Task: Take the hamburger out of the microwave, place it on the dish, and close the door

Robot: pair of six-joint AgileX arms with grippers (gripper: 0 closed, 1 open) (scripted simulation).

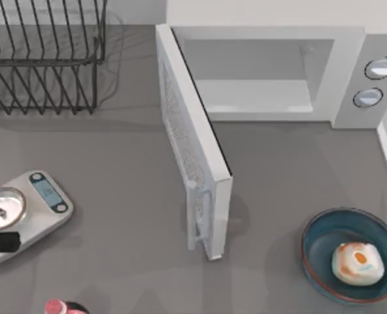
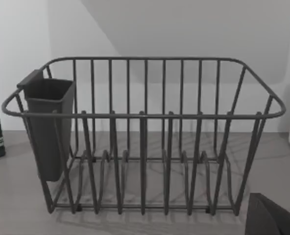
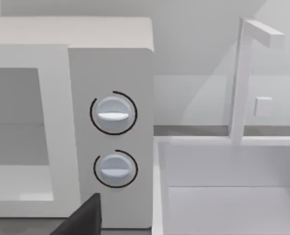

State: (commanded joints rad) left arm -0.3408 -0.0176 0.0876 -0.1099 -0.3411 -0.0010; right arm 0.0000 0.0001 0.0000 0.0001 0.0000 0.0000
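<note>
- The hamburger (image 1: pixel 357 263) sits inside the dish (image 1: pixel 318 230), towards its right side, at the table's front right
- The dish stands on the table (image 1: pixel 115 170), well apart from the microwave (image 1: pixel 350 78) and to the right of the door's free edge
- The door (image 1: pixel 192 140) stands wide open, swung out from its hinge at the microwave's left front corner towards the front of the table; its bar handle (image 1: pixel 195 216) lies near the free end
- The microwave cavity (image 1: pixel 259 72) is open and pale inside; in the right wrist view the two round knobs, upper (image 3: pixel 112 113) and lower (image 3: pixel 115 168), sit one above the other on the side panel
- A dark edge of the right end effector (image 3: pixel 84 218) shows in the right wrist view, and of the left end effector (image 2: pixel 275 218) in the left wrist view; I cannot tell whether either is open or closed
- A wire dish rack (image 1: pixel 43 55) stands at the table's back left; the left wrist view shows a dark cup (image 2: pixel 47 127) hung on its end
- A kitchen scale (image 1: pixel 23 212) with a small metal pan lies at the left edge
- A white sink (image 3: pixel 233 196) with a tap sits just beside the microwave
</note>
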